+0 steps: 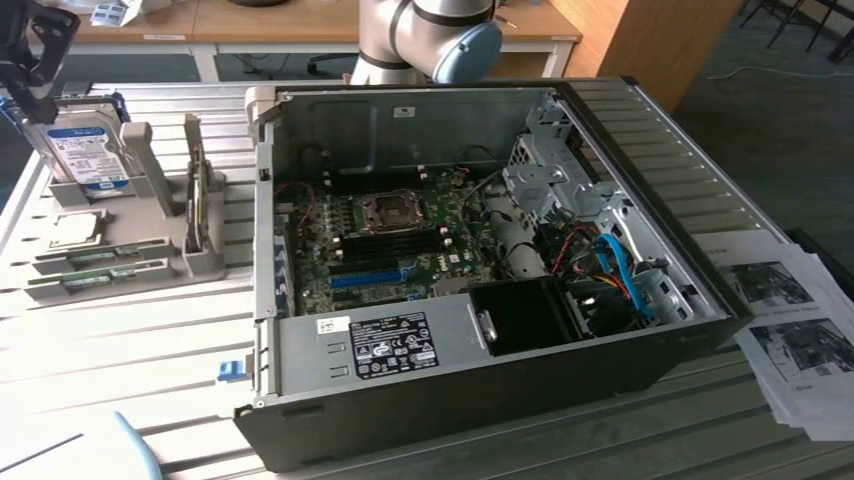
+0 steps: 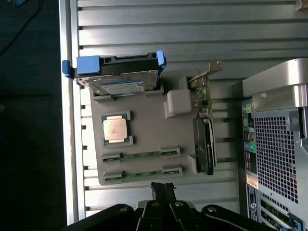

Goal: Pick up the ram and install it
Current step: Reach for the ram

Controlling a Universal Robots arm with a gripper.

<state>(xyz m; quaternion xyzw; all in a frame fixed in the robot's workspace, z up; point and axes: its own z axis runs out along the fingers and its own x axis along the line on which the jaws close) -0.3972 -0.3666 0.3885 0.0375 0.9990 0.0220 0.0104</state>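
while the gripper (image 2: 162, 188) hangs w/ jaws shut, holding nothing, two ram sticks (image 2: 141, 155) lie flat in slots of the grey tray (image 2: 149, 126). nearer stick (image 2: 142, 174) is just beside the tips. pc case (image 2: 279, 144) stands beside the tray.

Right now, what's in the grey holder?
The holder carries a ram stick, a second stick, a processor, a hard drive and an upright card. Their undersides are hidden.
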